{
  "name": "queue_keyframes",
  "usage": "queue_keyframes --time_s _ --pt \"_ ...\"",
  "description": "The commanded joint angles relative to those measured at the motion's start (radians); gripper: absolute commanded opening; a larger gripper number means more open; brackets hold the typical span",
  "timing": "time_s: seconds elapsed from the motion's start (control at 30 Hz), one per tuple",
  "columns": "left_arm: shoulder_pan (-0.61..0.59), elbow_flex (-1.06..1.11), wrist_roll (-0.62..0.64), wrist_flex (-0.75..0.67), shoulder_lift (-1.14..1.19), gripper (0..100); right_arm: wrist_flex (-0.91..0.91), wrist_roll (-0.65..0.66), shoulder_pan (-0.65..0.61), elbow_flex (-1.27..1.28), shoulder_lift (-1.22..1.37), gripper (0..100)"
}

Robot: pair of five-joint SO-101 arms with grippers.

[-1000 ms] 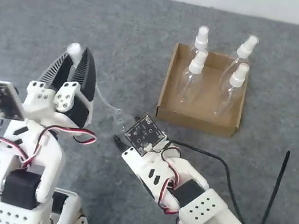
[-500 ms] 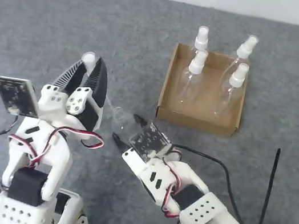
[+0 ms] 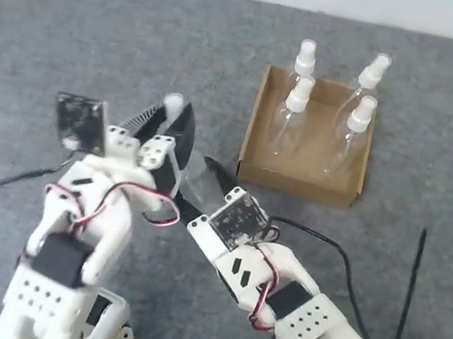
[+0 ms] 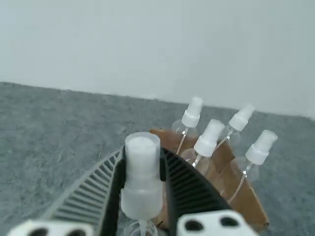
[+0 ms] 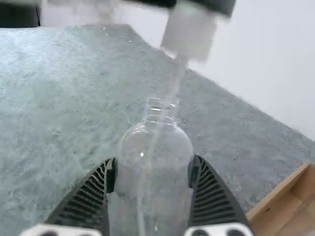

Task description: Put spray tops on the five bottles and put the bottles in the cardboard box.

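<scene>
Grey napped carpet (image 3: 76, 29), clear round bottle (image 5: 153, 157), cardboard box (image 3: 299, 183)

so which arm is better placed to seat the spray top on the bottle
Left, likely: its jaws clamp the white plastic spray top, its tube at the open neck of the clear plastic bottle the right jaws hold.
</scene>
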Motion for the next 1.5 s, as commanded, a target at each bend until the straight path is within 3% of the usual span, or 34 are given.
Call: queue_keyframes --time_s 0.0,0.27,0.53,0.8,1.03,1.47 --pt "0.011 -0.076 -0.014 0.006 0.098 1 -0.018 0.009 0.038 0.006 -0.114 0.6" --pt "0.126 -0.131 -0.034 0.023 0.232 1 0.076 0.006 0.114 0.035 -0.278 0.6" --pt "0.123 -0.329 -0.071 0.236 0.315 17 0.097 0.006 0.114 0.049 -0.305 0.6" --pt "0.083 -0.558 -0.112 0.396 0.315 19 0.097 0.006 0.114 0.058 -0.302 0.6" --pt "-0.112 -0.582 -0.167 0.316 0.324 18 0.097 0.006 0.114 0.058 -0.302 0.6" --pt "-0.118 -0.383 -0.226 0.239 0.315 19 0.097 0.006 0.114 0.058 -0.302 0.6"
